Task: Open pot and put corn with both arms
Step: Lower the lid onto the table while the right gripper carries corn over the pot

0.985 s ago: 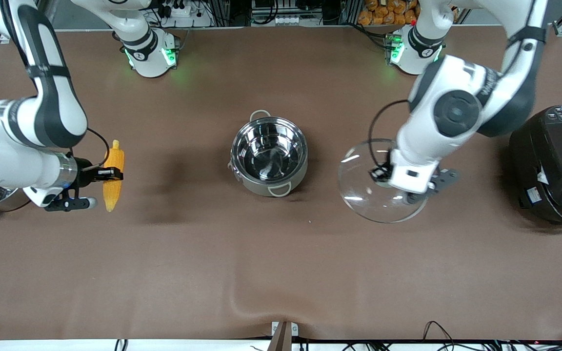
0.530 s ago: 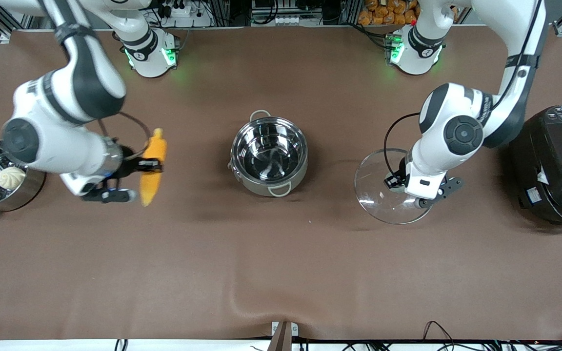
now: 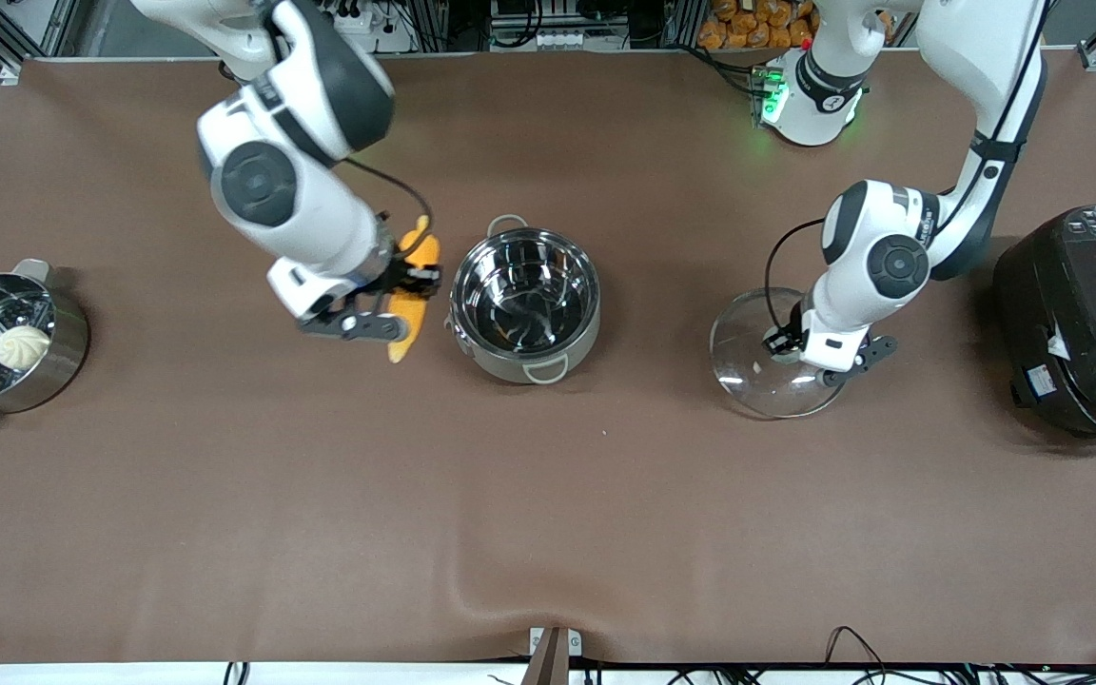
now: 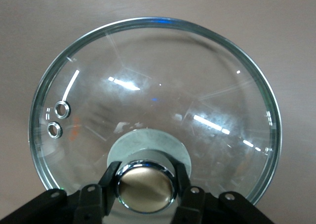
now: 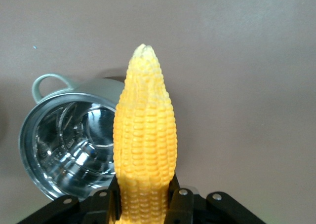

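On the brown table (image 3: 548, 533) there is 1 round steel steamer pot (image 3: 53, 366) with 1 white bun (image 3: 22, 346) on its perforated insert, at the right arm's end. Next comes 1 yellow-orange tapered corn cob (image 3: 412, 303), then 1 round shiny steel pot with 2 pale grey loop handles (image 3: 525, 304) in the middle of the table, open and with nothing inside. After it comes 1 round glass lid with a copper-coloured knob (image 3: 767, 366), and last 1 large black cooker (image 3: 1081, 323) at the left arm's end.

The right tool (image 3: 407, 290) is up in the air just beside the pot, toward the right arm's end. Its 2 fingers are clenched on the thick end of the corn cob (image 5: 144, 145), and the pointed tip is free; the right wrist view shows the pot (image 5: 69, 145) below and beside the cob.

The left tool (image 3: 810, 354) is over the table between the pot and the cooker. Its fingers (image 4: 109, 177) are closed on both sides of the knob (image 4: 145, 188) of the glass lid (image 4: 163, 100); if the lid touches the table, I cannot tell.

The table cloth has a soft fold near the front edge. Along the top of the front view are metal frames, cables and a heap of orange things (image 3: 757, 24).
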You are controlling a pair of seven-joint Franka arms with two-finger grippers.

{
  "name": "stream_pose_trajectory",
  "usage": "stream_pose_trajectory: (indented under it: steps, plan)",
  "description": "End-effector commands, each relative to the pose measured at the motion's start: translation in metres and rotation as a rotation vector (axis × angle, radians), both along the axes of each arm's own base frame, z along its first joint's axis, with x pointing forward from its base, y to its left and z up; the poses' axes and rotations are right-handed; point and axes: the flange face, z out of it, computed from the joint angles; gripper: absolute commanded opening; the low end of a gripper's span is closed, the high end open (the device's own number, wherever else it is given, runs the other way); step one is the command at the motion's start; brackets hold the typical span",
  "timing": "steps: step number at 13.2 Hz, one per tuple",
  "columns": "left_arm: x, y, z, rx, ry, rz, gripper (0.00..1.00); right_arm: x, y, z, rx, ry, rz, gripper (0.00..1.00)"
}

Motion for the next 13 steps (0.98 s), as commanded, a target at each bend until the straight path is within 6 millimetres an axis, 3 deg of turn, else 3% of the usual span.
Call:
stream_pose_trajectory:
  steps: [1,3,6,7,8,10,13]
  plan:
    - [-0.013,0.035,0.012,0.000,-0.021,-0.037,0.00,-0.019,0.039,-0.014,-0.017,-0.043,-0.016,0.28]
    - [-0.017,0.037,0.003,-0.002,-0.013,-0.050,0.00,-0.037,0.066,-0.030,-0.001,-0.069,-0.015,0.28]
    - [-0.018,0.041,-0.012,-0.006,0.005,-0.049,0.02,-0.052,0.104,-0.073,-0.043,-0.101,-0.036,0.29]
    - [-0.014,0.041,-0.008,-0.009,-0.004,-0.066,0.28,-0.055,0.112,-0.081,-0.051,-0.108,-0.034,0.29]
    - [-0.004,0.048,0.005,-0.010,-0.033,-0.058,0.99,-0.058,0.118,-0.088,-0.050,-0.110,-0.027,0.30]
    - [0.020,0.064,0.048,-0.006,-0.059,-0.061,1.00,-0.063,0.127,-0.100,-0.047,-0.107,-0.016,0.30]
    - [0.058,0.069,0.140,-0.007,-0.018,-0.125,1.00,-0.072,0.140,-0.116,-0.044,-0.107,-0.025,0.38]
